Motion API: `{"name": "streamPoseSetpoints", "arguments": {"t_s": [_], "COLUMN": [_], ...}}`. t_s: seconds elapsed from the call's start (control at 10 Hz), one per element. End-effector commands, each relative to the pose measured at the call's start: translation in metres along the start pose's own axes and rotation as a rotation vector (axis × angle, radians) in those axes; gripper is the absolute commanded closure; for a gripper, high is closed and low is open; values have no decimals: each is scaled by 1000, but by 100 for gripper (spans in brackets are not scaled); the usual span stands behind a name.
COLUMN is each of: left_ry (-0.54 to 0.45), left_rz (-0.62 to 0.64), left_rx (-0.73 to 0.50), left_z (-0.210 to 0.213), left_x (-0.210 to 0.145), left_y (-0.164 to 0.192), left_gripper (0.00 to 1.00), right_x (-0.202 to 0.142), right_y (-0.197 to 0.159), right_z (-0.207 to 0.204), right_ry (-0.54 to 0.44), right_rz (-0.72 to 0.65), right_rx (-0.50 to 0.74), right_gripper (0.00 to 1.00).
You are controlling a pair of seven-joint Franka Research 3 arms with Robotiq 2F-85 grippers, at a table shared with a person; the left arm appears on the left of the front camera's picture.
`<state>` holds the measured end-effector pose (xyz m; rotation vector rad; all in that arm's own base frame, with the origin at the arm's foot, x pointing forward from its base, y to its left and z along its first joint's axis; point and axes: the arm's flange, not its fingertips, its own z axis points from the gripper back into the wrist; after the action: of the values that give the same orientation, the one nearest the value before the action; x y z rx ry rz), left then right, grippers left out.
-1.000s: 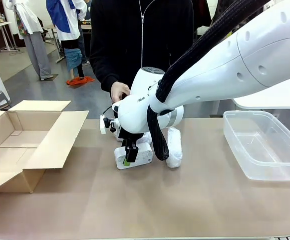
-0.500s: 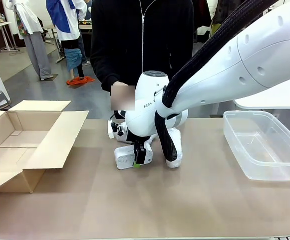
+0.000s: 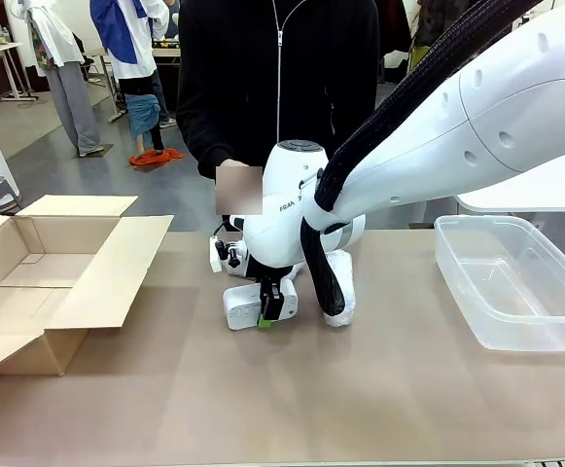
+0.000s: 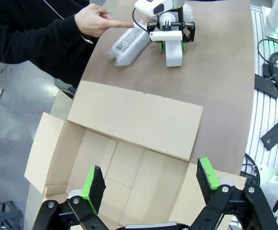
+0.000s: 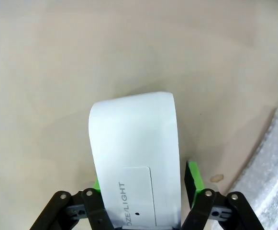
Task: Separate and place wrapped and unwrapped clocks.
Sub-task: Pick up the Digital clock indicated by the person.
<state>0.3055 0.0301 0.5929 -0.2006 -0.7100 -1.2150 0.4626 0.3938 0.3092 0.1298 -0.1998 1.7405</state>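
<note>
The unwrapped clock [image 3: 243,307], smooth white plastic, lies on the table in front of the person. My right gripper [image 3: 270,307] stands over it with its jaws astride the clock [image 5: 139,158]; the pads [image 5: 193,178] sit close to its sides, with a thin gap on one side. One wrapped clock [image 3: 340,287] lies just right of it, and its crinkly wrap [image 5: 268,167] shows beside the fingers. In the left wrist view, the person's hand [image 4: 93,21] points at another wrapped clock [image 4: 127,45] beside the right gripper [image 4: 173,45]. My left gripper [image 4: 150,179] hangs open above the cardboard box.
An open cardboard box [image 3: 29,282] with spread flaps stands at the table's left; its inside [image 4: 129,158] holds nothing. A clear plastic container [image 3: 515,282] sits at the right. The person stands at the far edge.
My right gripper has shifted right along the unwrapped clock and lowered onto it, and its jaws have narrowed around it. The left gripper has stayed open.
</note>
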Motion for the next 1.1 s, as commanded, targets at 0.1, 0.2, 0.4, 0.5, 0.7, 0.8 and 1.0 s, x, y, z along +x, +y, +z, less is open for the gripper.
{"name": "streamPoseSetpoints", "arguments": {"t_s": [0.1,0.2,0.4,0.5,0.7,0.8,1.0], "left_ry": [-10,-10,-10,-10,-10,-10,-10], "left_rz": [-16,-16,-16,-16,-16,-16,-16], "left_rx": [-12,-12,-12,-12,-12,-12,-12], "left_z": [0,0,0,0,0,0,0], "left_x": [-3,-3,-3,-3,-3,-3,-3], "left_y": [1,1,1,1,1,1,1], "left_gripper": [0,0,0,0,0,0,0], "right_x": [0,-2,-7,-11,-23,-29,-39], "right_y": [-1,-1,0,1,1,0,-4], "right_z": [9,15,35,47,75,90,121], "right_ry": [44,59,87,98,121,123,128], "right_rz": [-26,-37,-77,-93,-147,-174,-228], "right_rx": [21,31,42,45,50,33,15], "right_gripper": [79,62,82,100,100,68,88]}}
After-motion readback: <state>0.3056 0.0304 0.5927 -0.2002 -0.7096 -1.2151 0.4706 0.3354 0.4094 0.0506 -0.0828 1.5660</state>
